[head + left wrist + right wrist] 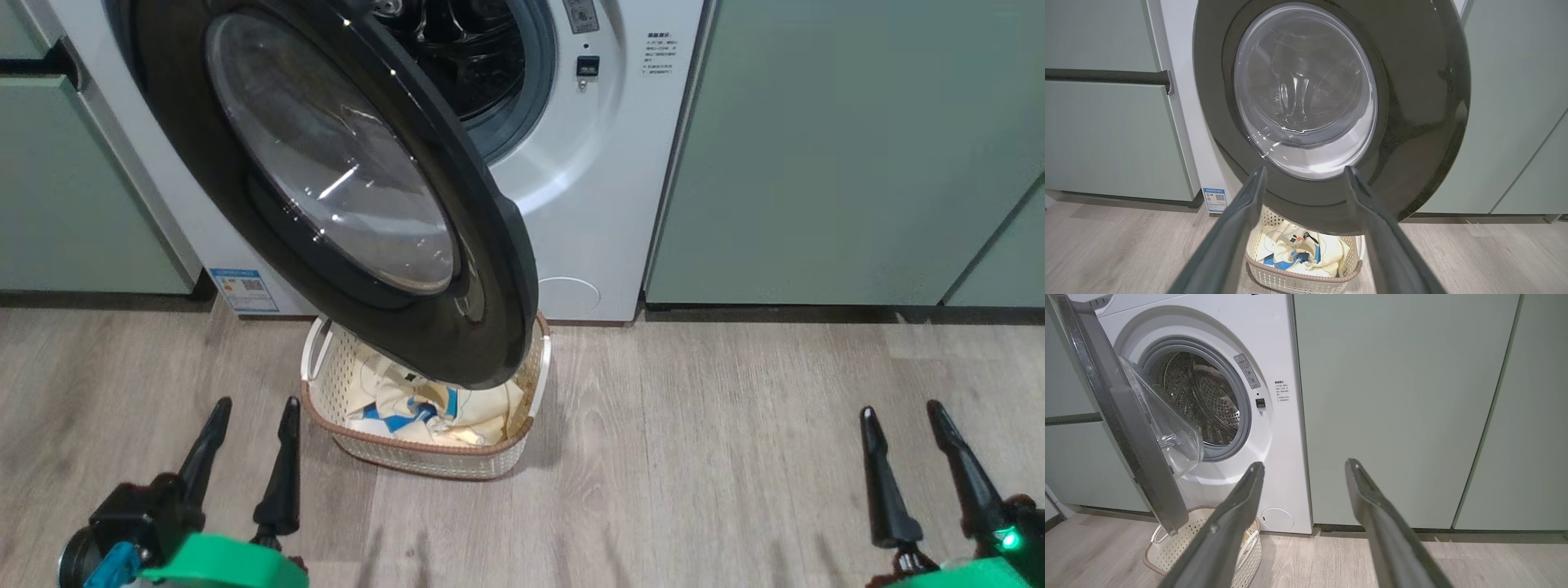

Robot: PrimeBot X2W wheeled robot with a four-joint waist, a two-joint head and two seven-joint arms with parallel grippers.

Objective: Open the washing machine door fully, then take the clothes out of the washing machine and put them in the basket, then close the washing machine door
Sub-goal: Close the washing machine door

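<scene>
The washing machine door (pixel 343 188) (pixel 1331 106) (pixel 1122 420), black-rimmed with a bulging glass window, stands swung out from the white washing machine (pixel 604 163) (pixel 1274 355). Its lower edge hangs over the cream basket (pixel 424 457) (pixel 1298 279) (pixel 1167 551) on the floor. Pale yellow clothes (pixel 433 408) (pixel 1302 251) with blue patches lie in the basket. The drum (pixel 1200 400) shows bare metal. My left gripper (pixel 253 408) (pixel 1304 173) is open, low at the left, short of the basket. My right gripper (pixel 902 412) (pixel 1304 465) is open at the lower right, over bare floor.
Pale green cabinets (pixel 857 147) (pixel 1106 134) (pixel 1404 408) flank the machine on both sides, one with a dark bar handle (pixel 1106 75). Wood-look floor (pixel 718 457) stretches in front. The door juts far out into the space over the basket.
</scene>
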